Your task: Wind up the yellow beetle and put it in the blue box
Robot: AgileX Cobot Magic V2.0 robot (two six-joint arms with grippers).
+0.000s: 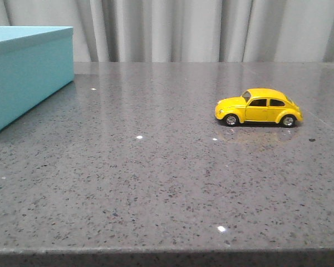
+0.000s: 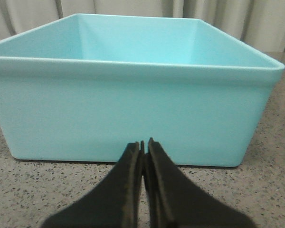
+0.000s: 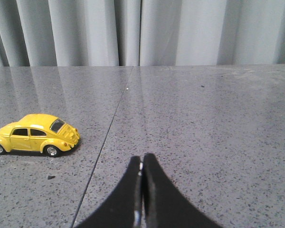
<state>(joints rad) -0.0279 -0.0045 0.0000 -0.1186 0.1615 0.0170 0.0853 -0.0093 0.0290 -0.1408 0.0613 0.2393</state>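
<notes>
The yellow beetle (image 1: 259,107) stands on its wheels on the grey table, right of centre in the front view, nose to the left. It also shows in the right wrist view (image 3: 36,134), off to one side of my right gripper (image 3: 142,156), which is shut and empty, well apart from it. The blue box (image 1: 23,69) sits at the far left, open at the top. In the left wrist view the box's near wall (image 2: 133,109) fills the frame, and my left gripper (image 2: 144,142) is shut and empty, low over the table just short of it. No arm shows in the front view.
The grey speckled table (image 1: 156,178) runs to a front edge at the bottom of the front view. A seam line (image 3: 104,142) crosses the table between the car and my right gripper. Pale curtains (image 1: 211,28) hang behind.
</notes>
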